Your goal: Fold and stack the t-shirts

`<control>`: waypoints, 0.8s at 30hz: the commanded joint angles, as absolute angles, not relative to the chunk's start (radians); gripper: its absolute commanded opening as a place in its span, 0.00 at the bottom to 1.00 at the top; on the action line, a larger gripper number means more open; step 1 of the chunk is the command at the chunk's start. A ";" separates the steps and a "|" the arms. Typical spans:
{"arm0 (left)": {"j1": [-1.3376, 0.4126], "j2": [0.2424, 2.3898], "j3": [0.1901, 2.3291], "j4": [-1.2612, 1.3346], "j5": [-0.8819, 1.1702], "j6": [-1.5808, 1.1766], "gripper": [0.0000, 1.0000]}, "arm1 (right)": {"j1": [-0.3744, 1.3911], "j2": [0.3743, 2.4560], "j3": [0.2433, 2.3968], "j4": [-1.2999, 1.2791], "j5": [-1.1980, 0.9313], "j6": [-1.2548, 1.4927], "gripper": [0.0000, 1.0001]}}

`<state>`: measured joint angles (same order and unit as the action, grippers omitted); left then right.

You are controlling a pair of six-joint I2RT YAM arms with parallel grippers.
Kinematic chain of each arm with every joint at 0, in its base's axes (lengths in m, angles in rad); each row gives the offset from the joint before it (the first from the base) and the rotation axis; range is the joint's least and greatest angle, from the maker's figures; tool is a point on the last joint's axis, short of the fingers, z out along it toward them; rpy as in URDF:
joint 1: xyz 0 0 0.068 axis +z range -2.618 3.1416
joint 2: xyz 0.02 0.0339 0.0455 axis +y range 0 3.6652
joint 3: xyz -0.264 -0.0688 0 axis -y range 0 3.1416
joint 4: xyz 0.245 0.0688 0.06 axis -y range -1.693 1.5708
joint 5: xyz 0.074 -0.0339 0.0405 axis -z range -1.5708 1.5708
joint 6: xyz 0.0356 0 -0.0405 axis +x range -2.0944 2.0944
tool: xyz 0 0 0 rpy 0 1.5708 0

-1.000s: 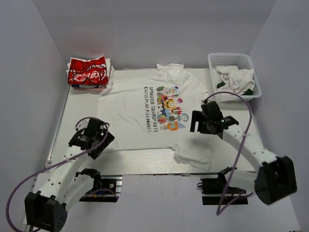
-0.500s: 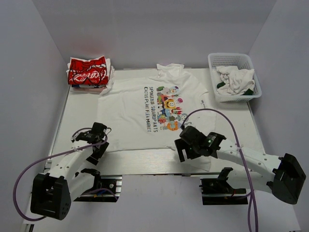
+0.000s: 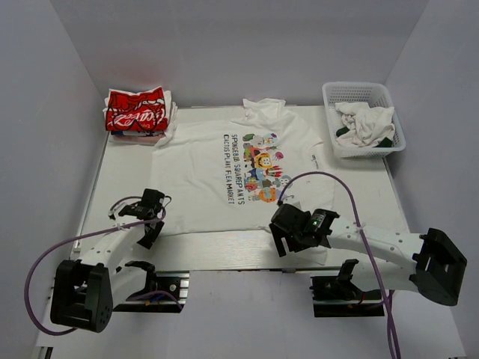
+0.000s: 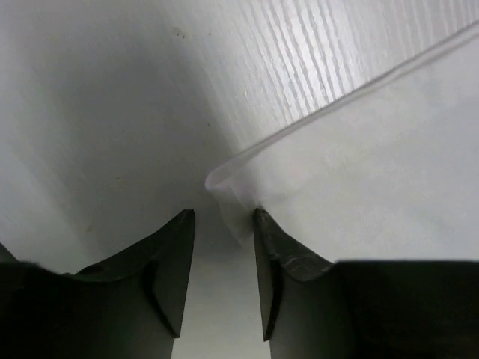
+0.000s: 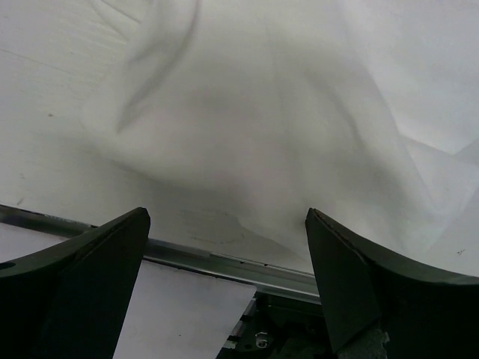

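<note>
The red t-shirt (image 3: 135, 111) lies folded on a small stack well ahead of the left end effector (image 3: 148, 233), slightly to its left, and is not involved yet. The left end effector (image 4: 223, 217) is set low on the bench (image 3: 120, 179), its jaws partly apart. The near left corner of the white t-shirt (image 4: 359, 187) is seen right at the fingertips, against the right-hand finger, and no firm pinch is shown. From that corner the white t-shirt (image 3: 217, 164) spreads ahead and to the right, flat on the bench. Its printed lines run away from the arms.

The right end effector (image 3: 288, 243) is held wide open over the near right part of the cloth, where a rumpled bulge (image 5: 247, 127) lies straight ahead between its fingers. Each arm is thus nearest its own near corner. The bench edge is just behind both end effectors, so little room is judged to be left behind them. A basket (image 3: 363, 93) of laundry stands well ahead and right.
</note>
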<state>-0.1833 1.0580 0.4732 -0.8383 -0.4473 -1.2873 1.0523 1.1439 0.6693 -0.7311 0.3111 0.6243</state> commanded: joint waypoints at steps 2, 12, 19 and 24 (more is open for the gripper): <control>-0.157 1.155 0.451 -0.695 -0.387 -1.272 0.35 | 1.080 1.187 0.643 -0.729 0.342 0.652 0.91; -0.156 1.163 0.499 -0.724 -0.356 -1.232 0.00 | 1.091 1.256 0.607 -0.683 0.359 0.745 0.91; -0.156 1.112 0.528 -0.736 -0.376 -1.204 0.00 | 1.088 1.394 0.626 -0.698 0.443 0.805 0.43; -0.156 1.092 0.560 -0.758 -0.376 -1.186 0.00 | 1.088 1.427 0.733 -0.846 0.576 0.865 0.00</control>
